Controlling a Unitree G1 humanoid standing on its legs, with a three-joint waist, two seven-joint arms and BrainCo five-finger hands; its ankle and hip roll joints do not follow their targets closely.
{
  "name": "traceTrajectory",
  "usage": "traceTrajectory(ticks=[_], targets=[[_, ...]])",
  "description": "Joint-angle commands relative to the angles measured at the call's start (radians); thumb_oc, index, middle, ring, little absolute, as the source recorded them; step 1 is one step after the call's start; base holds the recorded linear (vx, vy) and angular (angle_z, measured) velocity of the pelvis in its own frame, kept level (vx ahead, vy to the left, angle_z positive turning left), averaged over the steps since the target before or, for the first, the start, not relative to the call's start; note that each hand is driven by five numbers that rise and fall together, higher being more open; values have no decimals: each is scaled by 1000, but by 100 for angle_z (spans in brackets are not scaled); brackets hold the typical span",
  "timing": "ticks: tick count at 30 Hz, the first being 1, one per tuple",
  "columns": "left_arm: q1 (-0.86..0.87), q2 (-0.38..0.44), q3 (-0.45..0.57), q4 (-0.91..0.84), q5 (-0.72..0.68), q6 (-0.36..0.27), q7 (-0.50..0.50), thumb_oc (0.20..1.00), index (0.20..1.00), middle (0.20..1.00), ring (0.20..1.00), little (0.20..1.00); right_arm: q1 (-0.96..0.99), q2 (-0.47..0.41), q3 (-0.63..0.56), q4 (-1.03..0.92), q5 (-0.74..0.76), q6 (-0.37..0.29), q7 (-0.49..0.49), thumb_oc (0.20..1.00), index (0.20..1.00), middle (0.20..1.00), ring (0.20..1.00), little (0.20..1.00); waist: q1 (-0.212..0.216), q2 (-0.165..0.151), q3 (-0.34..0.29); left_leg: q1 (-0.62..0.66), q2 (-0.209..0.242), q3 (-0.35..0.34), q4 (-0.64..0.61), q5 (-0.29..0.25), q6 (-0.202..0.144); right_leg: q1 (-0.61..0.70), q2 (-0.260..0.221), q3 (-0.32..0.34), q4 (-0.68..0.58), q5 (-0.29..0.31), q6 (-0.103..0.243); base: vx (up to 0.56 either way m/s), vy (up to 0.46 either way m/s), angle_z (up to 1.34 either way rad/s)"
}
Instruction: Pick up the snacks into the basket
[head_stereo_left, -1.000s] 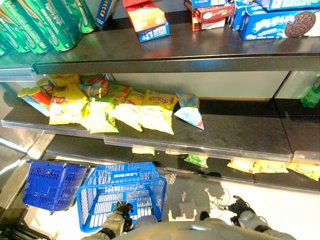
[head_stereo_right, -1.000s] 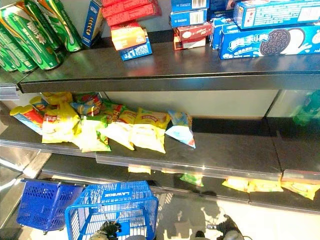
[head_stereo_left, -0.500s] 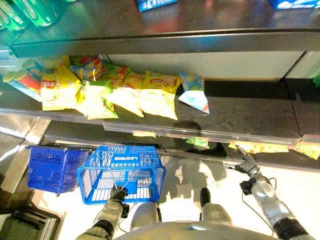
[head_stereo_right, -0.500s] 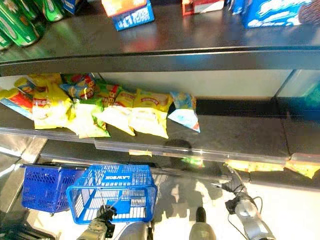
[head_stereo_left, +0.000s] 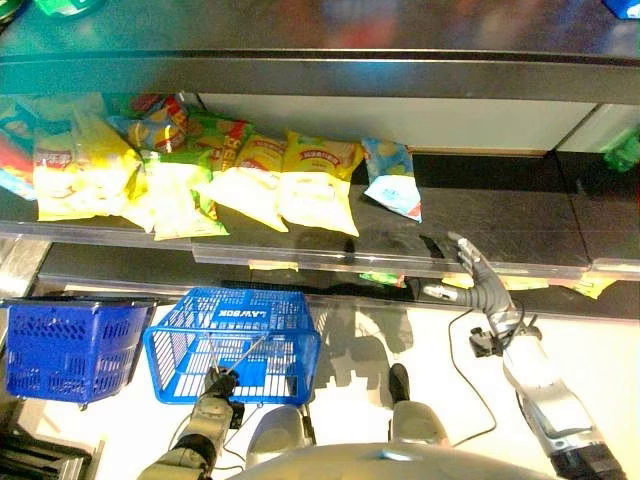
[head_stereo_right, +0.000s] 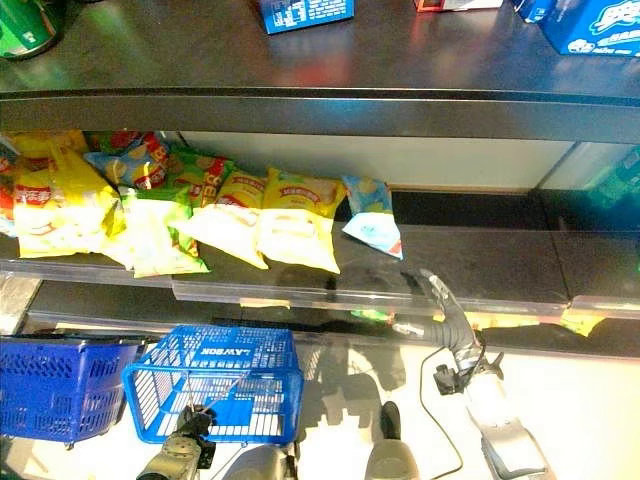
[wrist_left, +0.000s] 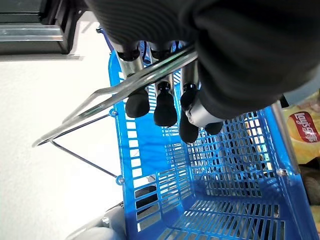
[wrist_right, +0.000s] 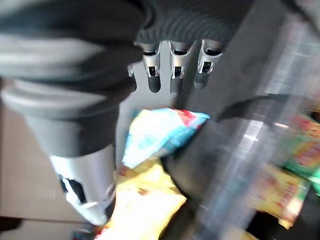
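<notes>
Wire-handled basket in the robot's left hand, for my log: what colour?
Bright blue plastic basket, clearest in the left wrist view.

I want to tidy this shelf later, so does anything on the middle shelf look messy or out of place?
Yes. The yellow and green snack bags lie heaped and overlapping at the middle shelf's left end, not in rows. One light blue bag lies apart at the heap's right edge.

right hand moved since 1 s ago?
Yes. The right hand has risen from below the snack shelf up to its front edge, toward the light blue bag.
</notes>
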Motion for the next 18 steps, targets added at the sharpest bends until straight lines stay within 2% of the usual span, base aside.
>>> traceTrajectory(ticks=[1, 2, 3, 5, 10, 13, 17, 18], targets=[[8, 57, 19, 58, 71, 24, 37, 200, 200, 200, 200, 200, -90, -15, -30, -94, 29, -55, -49, 1000, 1000, 1000, 1000, 1000, 37, -17, -33, -12, 12, 61, 4, -47, 0, -99, -84, -75, 90, 80, 121, -30, 59, -76], [3, 66, 22, 56, 65, 26, 40, 200, 200, 200, 200, 200, -125, -17, -18, -90, 30, -52, -63, 1000, 1000, 1000, 1000, 1000, 50, -26, -25, -3, 18, 90, 4, -52, -3, -120, -96, -163, 99, 112, 115, -48, 54, -93], [-4, 71, 19, 54, 64, 31, 38, 200, 200, 200, 200, 200, -151, -22, -17, -87, 24, -50, -79, 1000, 1000, 1000, 1000, 1000, 46, -32, -22, -10, 19, 99, 4, -46, -2, -137, -96, -185, 99, 126, 111, -36, 51, -102], [-8, 73, 16, 35, 84, 37, 28, 200, 200, 200, 200, 200, -172, -38, -38, -99, -23, -35, -100, 1000, 1000, 1000, 1000, 1000, 42, -42, -25, -11, 10, 90, 4, -50, 9, -130, -64, -139, 83, 96, 98, -12, 84, -58], [4, 70, 23, 39, 77, 44, 25, 200, 200, 200, 200, 200, -210, -45, -78, -98, -24, -22, -139, 1000, 1000, 1000, 1000, 1000, 44, -49, -39, -10, 11, 72, 4, -49, 6, -124, -43, -111, 67, 91, 90, 26, -17, 5], [28, 69, 1, 21, 99, 48, 15, 200, 200, 200, 200, 200, -265, -82, -77, -53, -35, 4, -166, 1000, 1000, 1000, 1000, 1000, 57, -53, -51, -2, 17, 65, 4, -48, 2, -108, -39, -115, 46, 82, 82, 38, -55, 7], [-4, 85, -76, -21, 129, 52, 12, 200, 200, 200, 200, 200, -468, -176, 43, 130, -18, 51, -186, 1000, 1000, 1000, 1000, 1000, 78, -53, -46, -15, 35, 57, 4, -30, -15, -97, -31, -147, 13, 93, 78, -26, -94, 13], [-42, 97, -123, -32, 127, 54, 11, 200, 200, 200, 200, 200, -598, -219, 142, 250, -15, 77, -192, 1000, 1000, 1000, 1000, 1000, 88, -51, -34, -28, 42, 51, 4, -17, -21, -104, -26, -150, 12, 94, 74, -60, -64, 4]])
